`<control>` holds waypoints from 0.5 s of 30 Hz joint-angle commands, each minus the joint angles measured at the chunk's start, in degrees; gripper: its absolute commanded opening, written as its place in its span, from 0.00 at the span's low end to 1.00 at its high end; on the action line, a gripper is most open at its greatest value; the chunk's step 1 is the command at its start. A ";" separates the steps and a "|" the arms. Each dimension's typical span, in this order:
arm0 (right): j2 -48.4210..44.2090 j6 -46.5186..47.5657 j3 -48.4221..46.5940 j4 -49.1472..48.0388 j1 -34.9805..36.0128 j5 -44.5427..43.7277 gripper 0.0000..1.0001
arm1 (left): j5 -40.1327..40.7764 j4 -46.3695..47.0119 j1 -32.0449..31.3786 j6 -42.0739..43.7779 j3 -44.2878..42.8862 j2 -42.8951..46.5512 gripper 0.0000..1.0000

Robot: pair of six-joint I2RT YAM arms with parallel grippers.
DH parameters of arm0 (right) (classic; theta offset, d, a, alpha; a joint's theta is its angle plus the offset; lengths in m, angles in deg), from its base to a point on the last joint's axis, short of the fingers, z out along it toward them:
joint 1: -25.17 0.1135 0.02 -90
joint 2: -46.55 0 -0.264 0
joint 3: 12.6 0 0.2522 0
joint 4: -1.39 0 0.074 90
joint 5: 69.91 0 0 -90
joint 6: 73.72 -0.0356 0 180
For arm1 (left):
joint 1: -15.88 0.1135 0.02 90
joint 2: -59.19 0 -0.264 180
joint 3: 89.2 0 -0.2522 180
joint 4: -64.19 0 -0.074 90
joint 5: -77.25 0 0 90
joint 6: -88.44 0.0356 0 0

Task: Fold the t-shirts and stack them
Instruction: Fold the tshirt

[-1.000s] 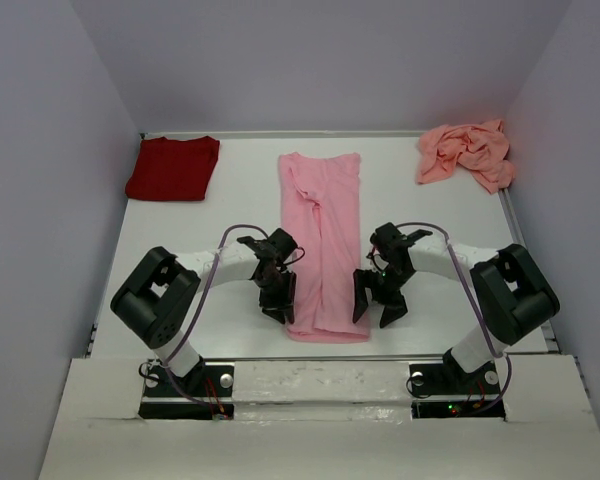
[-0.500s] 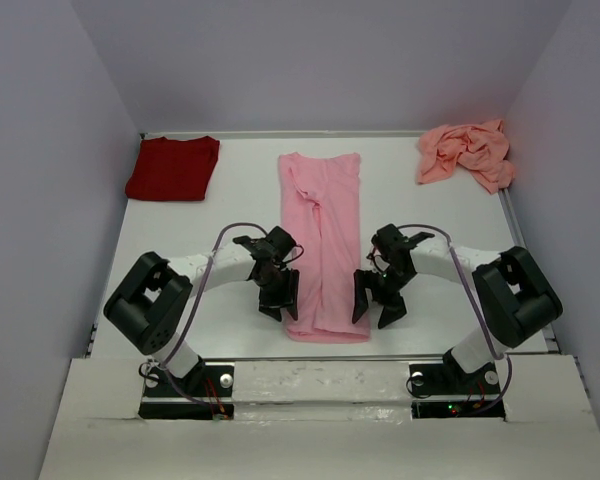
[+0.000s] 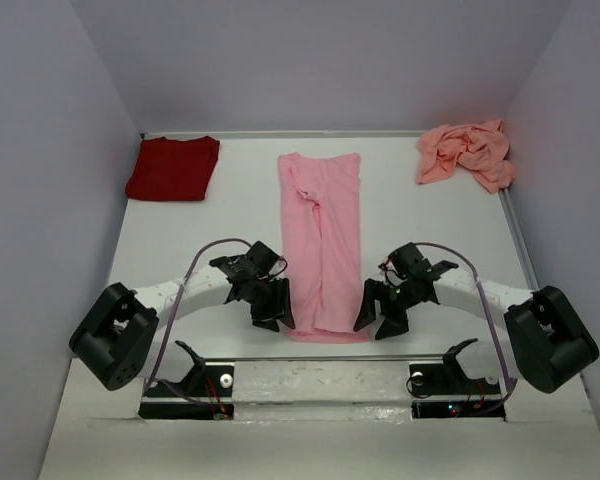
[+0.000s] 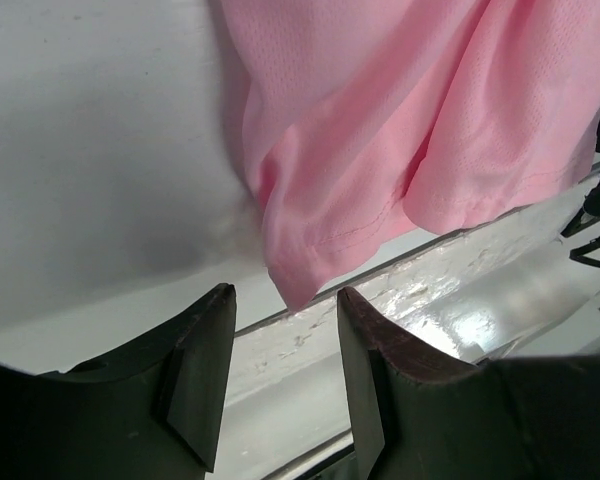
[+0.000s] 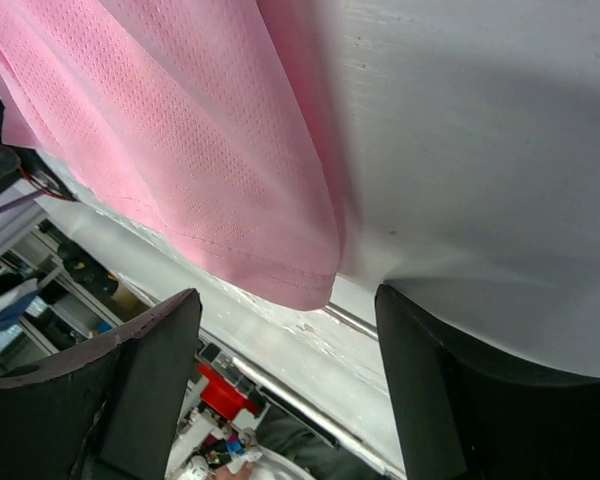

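Observation:
A light pink tee (image 3: pixel 324 240) lies folded into a long narrow strip down the middle of the table, its hem at the near edge. My left gripper (image 3: pixel 273 310) is open beside its near left corner (image 4: pixel 295 280), which hangs just in front of the jaws. My right gripper (image 3: pixel 382 312) is open beside the near right corner (image 5: pixel 300 280). A dark red tee (image 3: pixel 173 167) lies folded at the far left. A salmon-pink tee (image 3: pixel 467 152) lies crumpled at the far right.
The table's near edge (image 3: pixel 320 347) runs just below the pink tee's hem, with a metal rail (image 4: pixel 420 290) showing in the left wrist view. Purple walls close in the table at left, right and back.
Both arms have swung outward, and both grippers have moved nearer the table's front edge beside the pink tee's hem. The tees have not moved.

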 commanded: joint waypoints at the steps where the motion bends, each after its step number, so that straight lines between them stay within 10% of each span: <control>1: -3.60 -6.17 3.81 -7.24 -0.28 0.17 0.75 | -3.01 3.81 0.17 -4.17 3.56 3.68 0.55; 15: -2.11 -9.26 5.67 -13.93 -0.28 -1.85 0.74 | -0.12 14.71 -0.01 -13.06 9.81 9.58 0.56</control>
